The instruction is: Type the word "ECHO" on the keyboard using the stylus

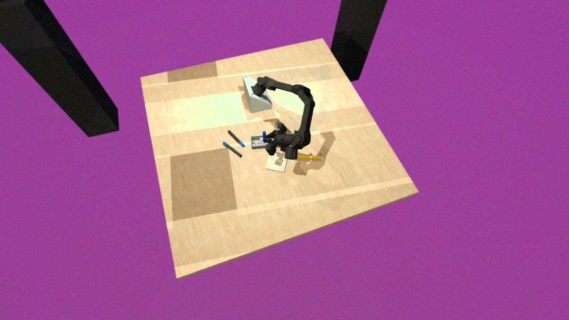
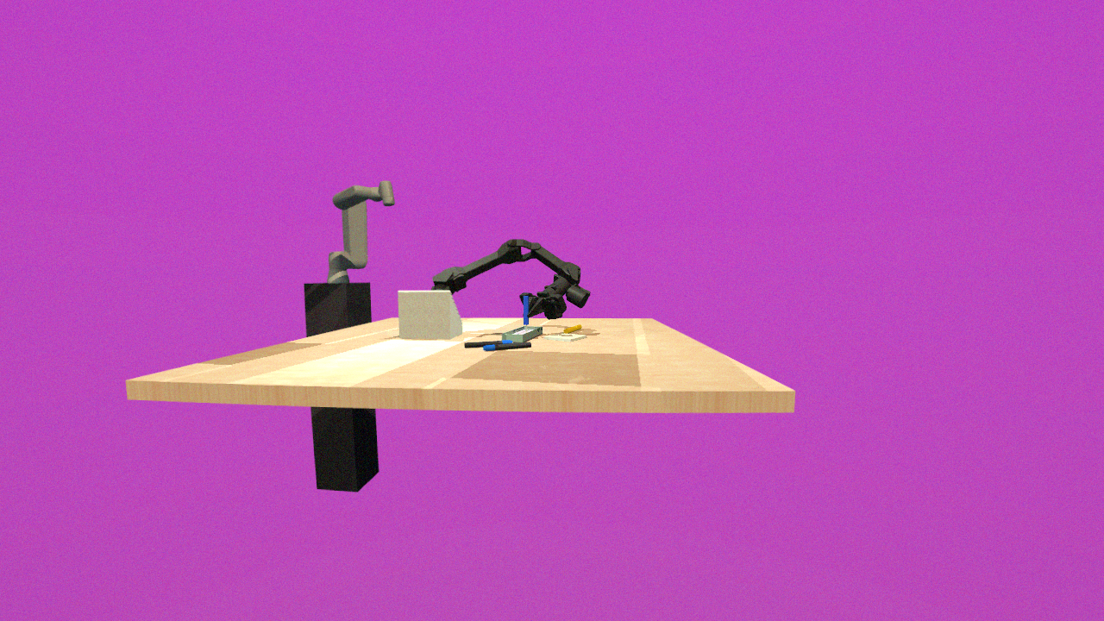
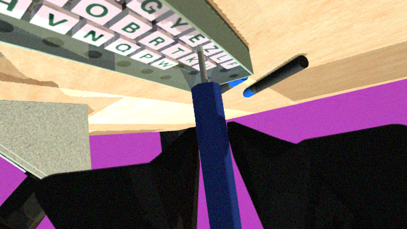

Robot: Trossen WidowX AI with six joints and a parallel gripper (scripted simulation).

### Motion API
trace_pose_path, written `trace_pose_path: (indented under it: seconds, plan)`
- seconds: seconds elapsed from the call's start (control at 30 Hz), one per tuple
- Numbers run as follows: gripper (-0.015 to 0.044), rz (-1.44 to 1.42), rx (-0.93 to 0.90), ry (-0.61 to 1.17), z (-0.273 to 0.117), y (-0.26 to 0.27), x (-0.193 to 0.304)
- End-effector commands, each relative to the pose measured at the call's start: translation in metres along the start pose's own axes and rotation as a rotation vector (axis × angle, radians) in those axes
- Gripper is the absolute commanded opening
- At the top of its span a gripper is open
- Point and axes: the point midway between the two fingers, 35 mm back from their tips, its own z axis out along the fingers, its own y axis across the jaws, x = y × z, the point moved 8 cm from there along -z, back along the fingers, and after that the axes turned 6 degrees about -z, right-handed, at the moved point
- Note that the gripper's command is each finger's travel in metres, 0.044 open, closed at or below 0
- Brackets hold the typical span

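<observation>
My gripper (image 1: 266, 139) (image 2: 528, 297) (image 3: 212, 131) is shut on the blue stylus (image 1: 264, 135) (image 2: 525, 310) (image 3: 210, 111), which stands about upright over the keyboard (image 1: 252, 144) (image 2: 512, 337) (image 3: 229, 38). In the wrist view the thin grey tip (image 3: 202, 65) ends at the near edge of the E key (image 3: 196, 39). Whether it touches the key I cannot tell. The O key (image 3: 96, 10) shows at the upper left of the wrist view. The H key (image 3: 11, 4) is partly cut off at its left edge. The C key is out of the wrist view. The arm hides the keyboard's right part in the top view.
Two black pens with blue ends, one pen (image 1: 235, 137) (image 3: 276, 76) and another (image 1: 233, 150), lie left of the keyboard. A pale square pad (image 1: 273, 166) (image 2: 561, 337) and a yellow marker (image 1: 310, 157) (image 2: 572, 329) lie close by. A grey wedge (image 1: 259, 105) (image 2: 424, 315) (image 3: 48, 133) stands behind.
</observation>
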Motion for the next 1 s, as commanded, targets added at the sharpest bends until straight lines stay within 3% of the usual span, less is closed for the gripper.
trace_pose_path:
  seconds: [0.0, 0.97]
  plan:
    - [0.0081, 0.004, -0.002, -0.003, 0.0013, -0.0003, -0.0018]
    - [0.0081, 0.004, -0.002, -0.003, -0.0003, 0.0001, 0.0010]
